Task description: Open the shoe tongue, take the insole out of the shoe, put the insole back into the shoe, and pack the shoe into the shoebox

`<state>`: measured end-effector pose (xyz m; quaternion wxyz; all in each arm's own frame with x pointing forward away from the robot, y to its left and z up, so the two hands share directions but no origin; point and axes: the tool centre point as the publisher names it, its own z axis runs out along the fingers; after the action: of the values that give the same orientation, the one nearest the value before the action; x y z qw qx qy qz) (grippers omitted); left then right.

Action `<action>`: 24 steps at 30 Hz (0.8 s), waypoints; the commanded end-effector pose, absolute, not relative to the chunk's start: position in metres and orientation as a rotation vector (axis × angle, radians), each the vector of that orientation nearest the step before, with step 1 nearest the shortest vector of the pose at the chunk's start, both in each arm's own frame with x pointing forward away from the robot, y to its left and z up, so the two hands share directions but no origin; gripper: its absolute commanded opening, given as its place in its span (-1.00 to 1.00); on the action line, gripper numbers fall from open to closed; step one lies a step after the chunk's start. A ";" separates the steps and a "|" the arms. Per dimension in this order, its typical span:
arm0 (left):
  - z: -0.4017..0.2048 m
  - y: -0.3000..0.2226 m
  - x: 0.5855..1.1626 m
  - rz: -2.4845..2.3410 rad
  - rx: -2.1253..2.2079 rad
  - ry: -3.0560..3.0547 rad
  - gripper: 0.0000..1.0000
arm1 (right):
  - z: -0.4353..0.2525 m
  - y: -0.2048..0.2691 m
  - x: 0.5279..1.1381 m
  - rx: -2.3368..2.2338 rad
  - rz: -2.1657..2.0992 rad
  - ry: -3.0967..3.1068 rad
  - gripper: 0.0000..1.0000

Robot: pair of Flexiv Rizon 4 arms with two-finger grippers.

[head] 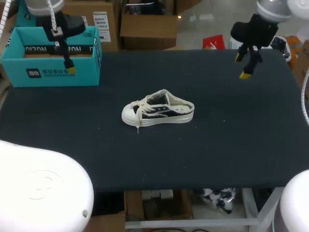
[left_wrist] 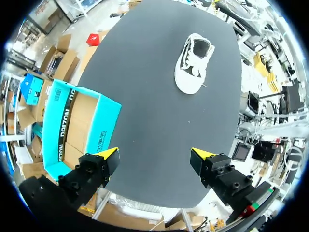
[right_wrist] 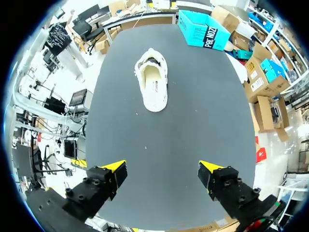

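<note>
Where the dark cloth-covered table fills the middle of the head view, the black-and-white canvas shoe with white laces and white rubber sole lies at its centre, toe toward the frame's left. Bare cloth lies wide on every side of it. The open teal cardboard shoebox sits at the table's upper left corner, well apart from the shoe. The left gripper hangs above the box's near wall, fingers spread wide with nothing between them. The right gripper hangs over the upper right of the table near the far edge, fingers likewise apart. The right wrist view looks down into the shoe, showing a pale insole inside; only the left wrist view shows the box's brown interior.
</note>
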<state>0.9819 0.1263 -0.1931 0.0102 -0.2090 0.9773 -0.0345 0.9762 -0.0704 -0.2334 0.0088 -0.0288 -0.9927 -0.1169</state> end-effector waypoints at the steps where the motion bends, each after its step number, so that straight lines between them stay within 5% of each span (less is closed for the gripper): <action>1: -0.196 0.112 0.970 -0.096 -0.963 2.950 1.00 | -0.259 -0.054 0.965 -0.146 -0.464 -3.139 1.00; 10: -0.205 0.089 0.961 -0.256 -1.382 2.874 1.00 | -0.297 -0.016 0.963 -0.248 -0.678 -3.041 1.00; 24: -0.206 0.089 0.961 -0.284 -1.363 2.905 1.00 | -0.297 -0.016 0.963 -0.248 -0.678 -3.041 1.00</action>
<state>0.9612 0.0901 -0.2052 -0.0405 -0.4223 0.9012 -0.0886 0.9631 -0.0155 -0.2975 0.0078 -0.0800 -0.9731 -0.2160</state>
